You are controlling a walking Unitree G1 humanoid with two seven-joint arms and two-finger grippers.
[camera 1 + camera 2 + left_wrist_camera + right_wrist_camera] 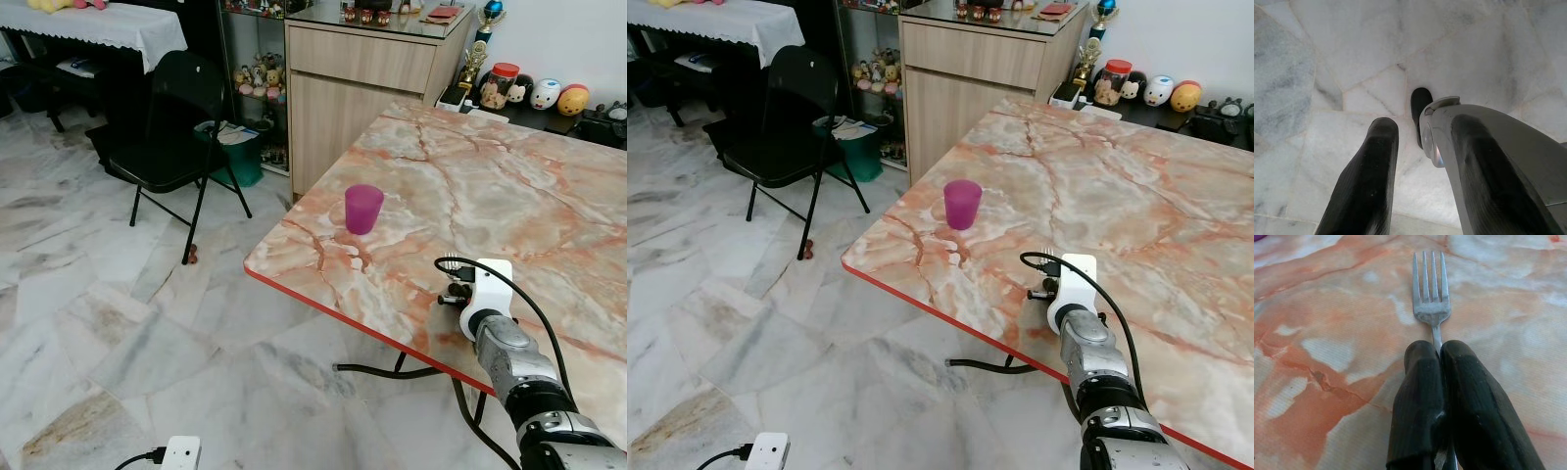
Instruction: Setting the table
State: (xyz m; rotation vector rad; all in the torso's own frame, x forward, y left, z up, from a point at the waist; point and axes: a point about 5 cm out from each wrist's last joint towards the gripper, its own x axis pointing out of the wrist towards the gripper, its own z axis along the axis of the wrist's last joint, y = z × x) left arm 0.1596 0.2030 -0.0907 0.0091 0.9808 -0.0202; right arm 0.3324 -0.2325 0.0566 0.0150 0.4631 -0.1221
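Observation:
My right gripper [1439,350] is shut on the handle of a metal fork [1431,289], whose tines point forward just above the pink marble table [519,186]. From the head, that arm's white wrist block [487,286] hangs over the table's near part, close to the red edge. A purple cup [363,209] stands upright on the table, ahead and to the left of the fork, near the table's corner. My left gripper [1422,132] hangs open over the marble floor with nothing between its fingers.
A black folding chair [176,117] stands on the floor at the left, with a green bin [240,149] behind it. A wooden cabinet [362,78] is beyond the table's far corner. Small figurines and jars [505,86] line the back. My left arm's white wrist block hangs above the floor.

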